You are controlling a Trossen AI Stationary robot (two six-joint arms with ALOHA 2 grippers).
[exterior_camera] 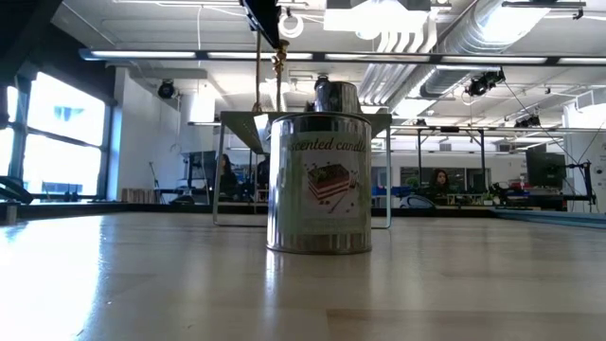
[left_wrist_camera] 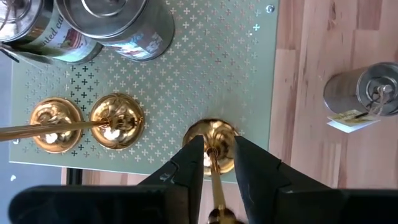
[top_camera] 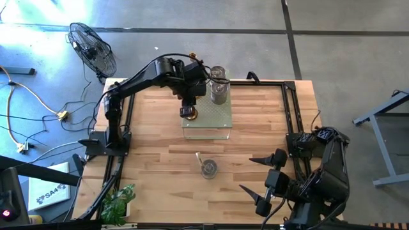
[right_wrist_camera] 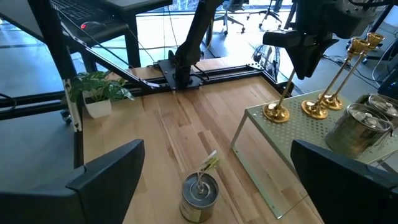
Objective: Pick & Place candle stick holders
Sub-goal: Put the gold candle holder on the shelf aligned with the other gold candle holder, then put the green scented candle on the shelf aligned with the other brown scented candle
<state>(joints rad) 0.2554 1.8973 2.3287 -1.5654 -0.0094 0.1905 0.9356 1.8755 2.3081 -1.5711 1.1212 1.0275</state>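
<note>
Three gold candle stick holders stand on the pale green perforated box [top_camera: 217, 124]. Two of them [left_wrist_camera: 56, 124] [left_wrist_camera: 117, 120] stand free on their round bases. The third [left_wrist_camera: 211, 142] is near the box's near-left corner, with my left gripper [left_wrist_camera: 219, 158] slightly open around its thin stem. Two silver tin holders [left_wrist_camera: 118, 22] [left_wrist_camera: 37, 34] stand at the box's far side. Another silver tin [top_camera: 208, 168] stands upright on the table's wood, nearer the front. My right gripper [top_camera: 263, 180] waits wide open at the near right, with nothing between its fingers. My left gripper has the gold holder's thin stem [left_wrist_camera: 215, 167] between its two fingers, partway up and below the cup at its top. The fingers [right_wrist_camera: 298, 56] come from above, slanting down, one on each side. The holder stands upright with its round base [right_wrist_camera: 275, 113] on the box's top.
A black frame [top_camera: 291, 108] runs along the table's left, right and far edges. A small potted plant [top_camera: 118, 203] sits at the near-left corner. Bare wood lies between the box and the table's front edge. People sit in the room far behind the table.
</note>
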